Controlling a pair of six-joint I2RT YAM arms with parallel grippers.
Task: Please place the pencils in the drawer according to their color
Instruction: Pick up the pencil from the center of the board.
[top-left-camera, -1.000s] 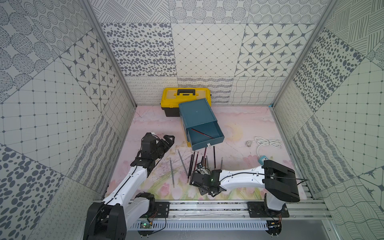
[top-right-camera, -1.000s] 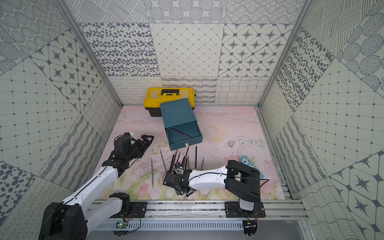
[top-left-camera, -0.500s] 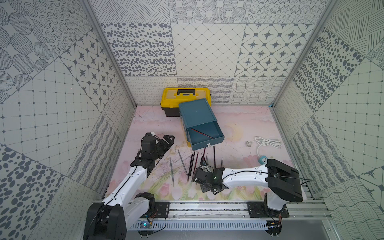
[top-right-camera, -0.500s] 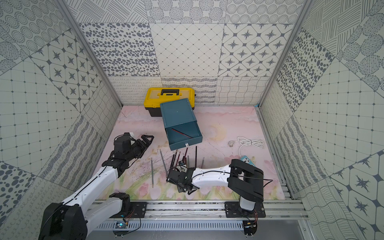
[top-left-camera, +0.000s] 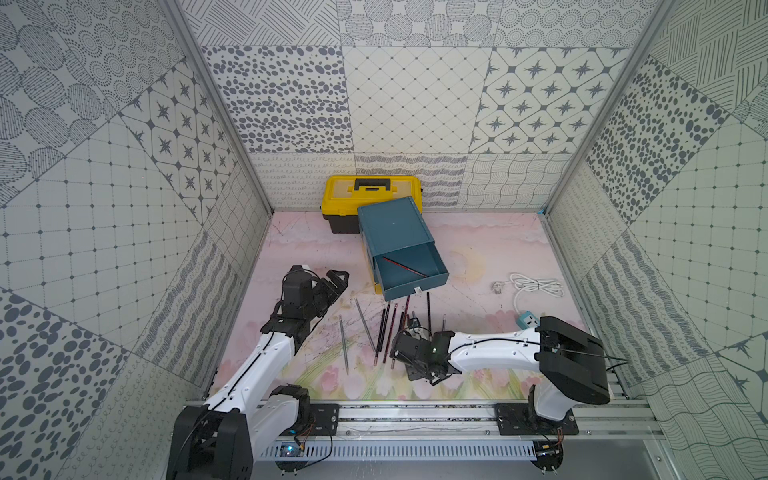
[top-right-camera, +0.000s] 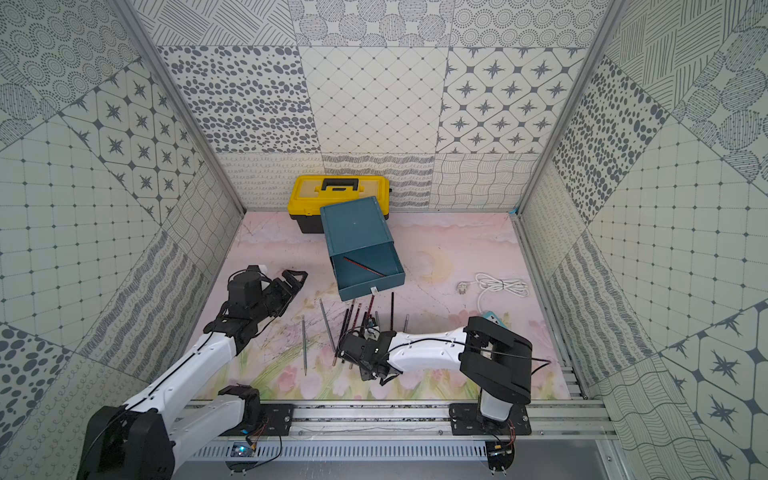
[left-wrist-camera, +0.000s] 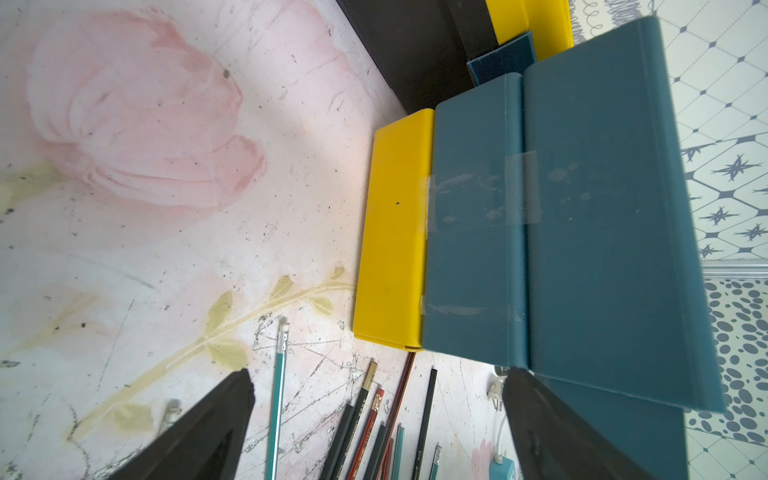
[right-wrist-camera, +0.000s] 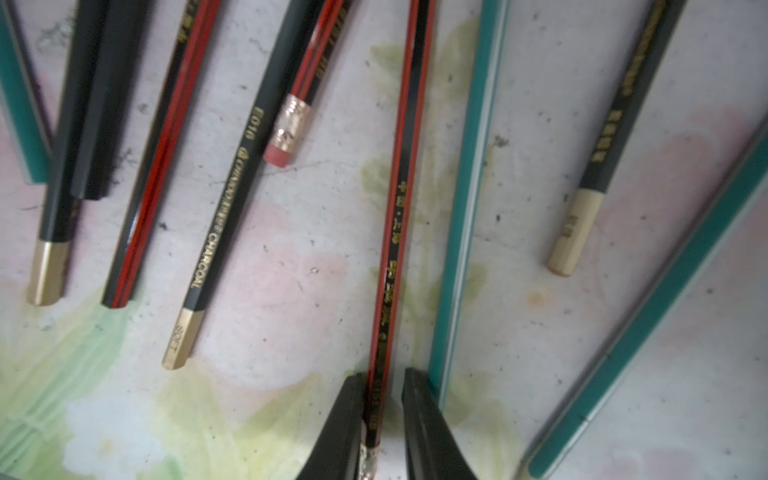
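Observation:
Several pencils (top-left-camera: 386, 328) lie fanned on the mat in front of the drawer (top-left-camera: 395, 232), a teal cabinet with a yellow lowest drawer (left-wrist-camera: 395, 232). Its top drawer stands pulled out (top-left-camera: 415, 286), and one dark red striped pencil (top-left-camera: 401, 267) lies inside. My right gripper (right-wrist-camera: 384, 382) is low over the near ends of the pencils (top-left-camera: 397, 353). It is part open round a dark red striped pencil (right-wrist-camera: 405, 166), with a sliver of gap at one finger. My left gripper (top-left-camera: 334, 286) hangs open and empty left of the cabinet, apart from the pencils.
A yellow toolbox (top-left-camera: 372, 191) stands behind the cabinet against the back wall. A white cable with a plug (top-left-camera: 536, 286) and a blue socket block (top-left-camera: 527, 321) lie at the right. Two grey-green pencils (top-left-camera: 343, 345) lie apart, left of the group. Patterned walls enclose the mat.
My right gripper has edged slightly away from the front rail and its jaws have narrowed round the striped pencil. The right elbow has shifted right. The left arm has not moved.

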